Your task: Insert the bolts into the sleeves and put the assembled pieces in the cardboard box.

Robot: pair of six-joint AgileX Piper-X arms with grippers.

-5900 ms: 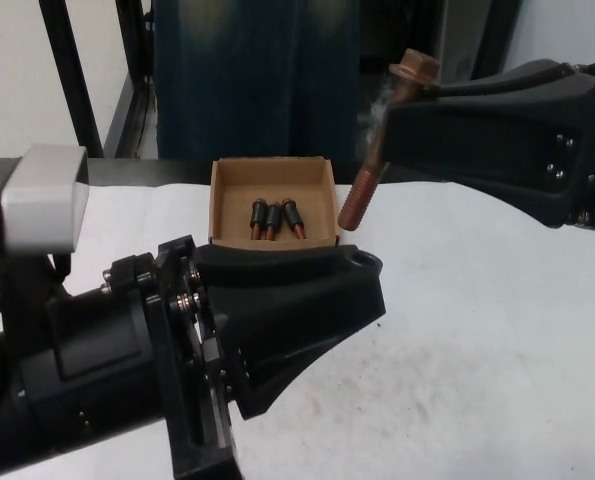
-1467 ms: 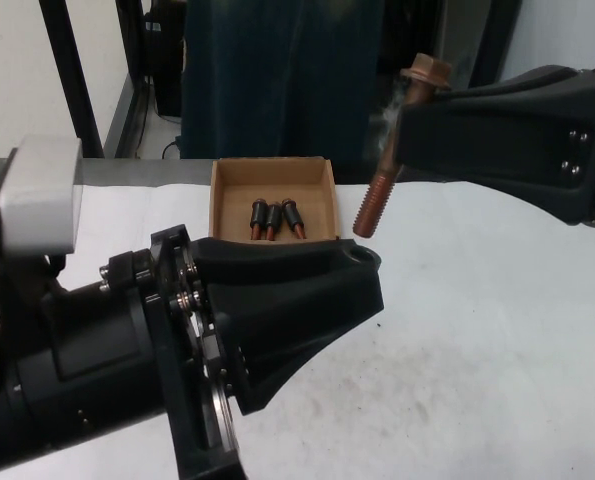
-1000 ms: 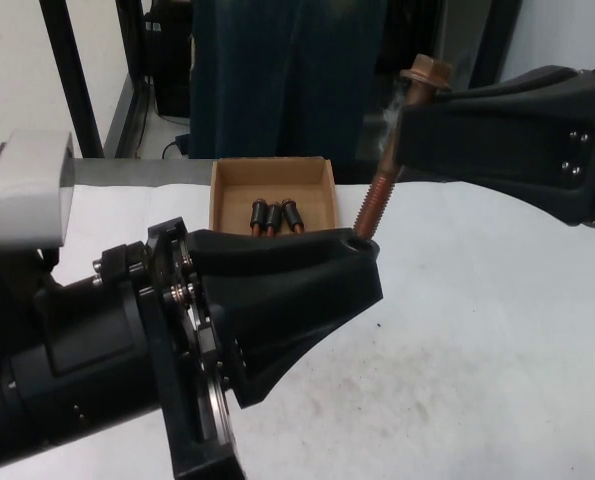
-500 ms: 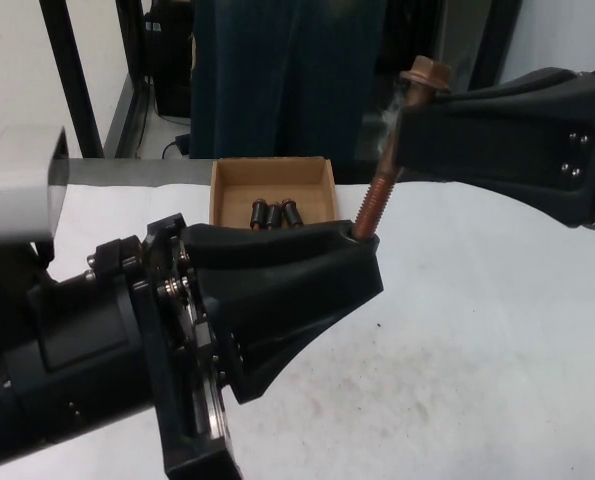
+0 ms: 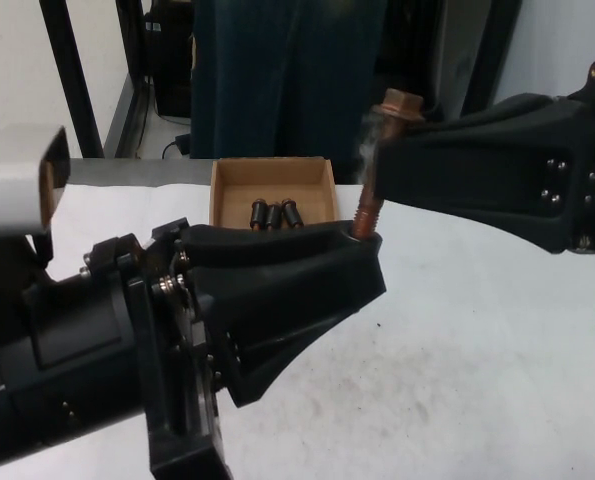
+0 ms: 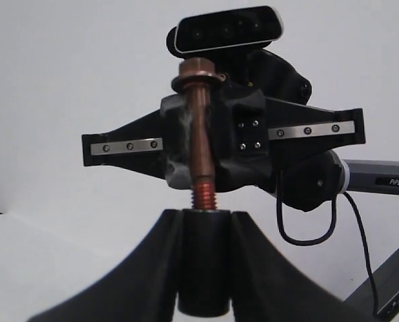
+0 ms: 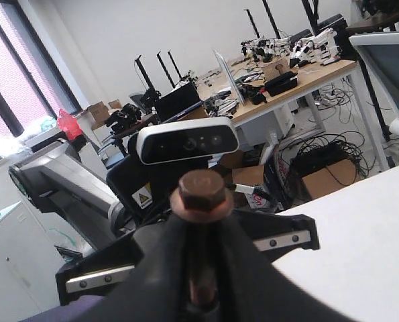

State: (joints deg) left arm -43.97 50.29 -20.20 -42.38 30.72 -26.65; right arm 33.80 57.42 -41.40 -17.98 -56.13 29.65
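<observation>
— As the bolt [image 6: 199, 127] is the item under check, where is it recorded?
— It is held upright, head uppermost, clamped by its upper shank between the fingers of the right gripper [image 6: 199, 144]. Its threaded tip is seen at the mouth of the sleeve [image 6: 204, 268]. Whether it is just entered or only touching cannot be told. Nearly all of the shank is left outside.
— And the sleeve?
— It is gripped between the fingers of the left gripper [image 6: 204, 225], raised above the bench [image 5: 477, 330] and directly under the bolt.
— What is logged as done?
— Three assembled pieces [image 5: 274, 214] are noted lying side by side in the cardboard box [image 5: 222, 200], which is set on the bench beyond both grippers.
— What is judged outstanding?
— The insertion is judged barely begun. The bolt is to be seated down to its head, and the joined piece is then to be carried to the box and released there. Whether further parts are waiting cannot be told.
</observation>
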